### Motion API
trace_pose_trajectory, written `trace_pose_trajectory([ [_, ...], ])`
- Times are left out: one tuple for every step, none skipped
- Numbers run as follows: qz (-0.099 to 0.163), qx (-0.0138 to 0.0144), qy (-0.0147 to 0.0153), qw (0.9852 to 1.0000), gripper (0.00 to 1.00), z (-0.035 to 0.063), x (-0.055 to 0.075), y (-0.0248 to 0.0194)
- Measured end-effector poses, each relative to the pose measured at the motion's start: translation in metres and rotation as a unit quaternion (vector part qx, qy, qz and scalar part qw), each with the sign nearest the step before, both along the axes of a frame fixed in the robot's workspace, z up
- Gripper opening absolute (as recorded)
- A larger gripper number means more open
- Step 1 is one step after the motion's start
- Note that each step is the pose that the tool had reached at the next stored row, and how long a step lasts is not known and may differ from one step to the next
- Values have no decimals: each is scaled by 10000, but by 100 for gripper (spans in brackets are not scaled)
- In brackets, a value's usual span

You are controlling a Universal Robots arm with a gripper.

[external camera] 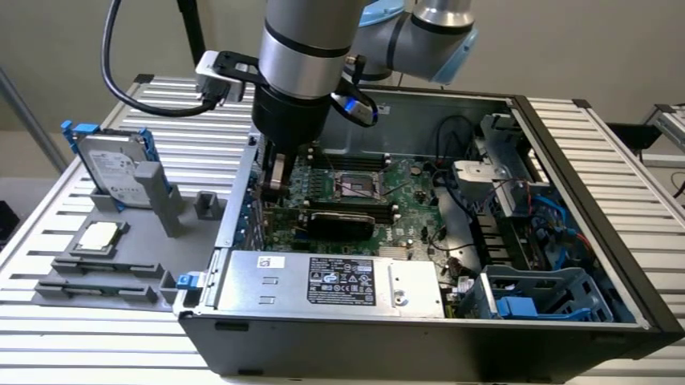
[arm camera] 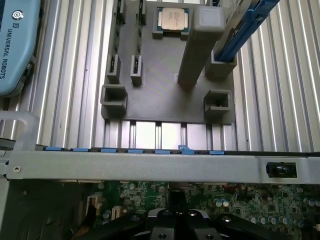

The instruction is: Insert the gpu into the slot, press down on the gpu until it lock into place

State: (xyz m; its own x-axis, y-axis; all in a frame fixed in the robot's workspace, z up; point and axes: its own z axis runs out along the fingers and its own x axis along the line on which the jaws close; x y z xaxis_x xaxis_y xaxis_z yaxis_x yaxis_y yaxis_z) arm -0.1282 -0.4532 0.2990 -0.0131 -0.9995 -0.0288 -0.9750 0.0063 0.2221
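The gpu (external camera: 340, 218), a flat black ribbed card, stands low on the green motherboard (external camera: 412, 180) inside the open computer case, its long side running toward the exterior view's right. Whatever slot lies under it is hidden by the card. My gripper (external camera: 275, 191) reaches down into the case right at the card's end nearest the case's rear wall. In the wrist view the gripper (arm camera: 175, 222) sits just above the motherboard (arm camera: 240, 200), with a narrow dark strip (arm camera: 175, 197) running out from it.
A large grey labelled power-supply box (external camera: 321, 281) lies just in front of the gpu. The CPU socket (external camera: 358, 183) is behind it, and cables and a blue drive cage (external camera: 535, 293) are at the exterior view's right. Outside the case's rear wall (arm camera: 150, 165) stands a grey fixture (arm camera: 165, 95) with a processor chip (arm camera: 172, 20) and a hard drive (external camera: 118, 172).
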Motion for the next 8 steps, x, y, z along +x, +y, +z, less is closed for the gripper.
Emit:
trace_pose_trajectory([
  [-12,0,0,10000,11,-2,0,0],
  [-22,0,1,10000,11,-3,-1,0],
  [-30,-1,1,10000,11,-4,-1,0],
  [-39,0,2,10000,11,-5,0,-1],
  [-52,0,2,10000,11,-6,0,-1],
  [-67,0,3,10000,11,-8,0,0],
  [-82,0,7,10000,11,-8,0,0],
  [-98,1,16,10000,11,-8,1,0],
])
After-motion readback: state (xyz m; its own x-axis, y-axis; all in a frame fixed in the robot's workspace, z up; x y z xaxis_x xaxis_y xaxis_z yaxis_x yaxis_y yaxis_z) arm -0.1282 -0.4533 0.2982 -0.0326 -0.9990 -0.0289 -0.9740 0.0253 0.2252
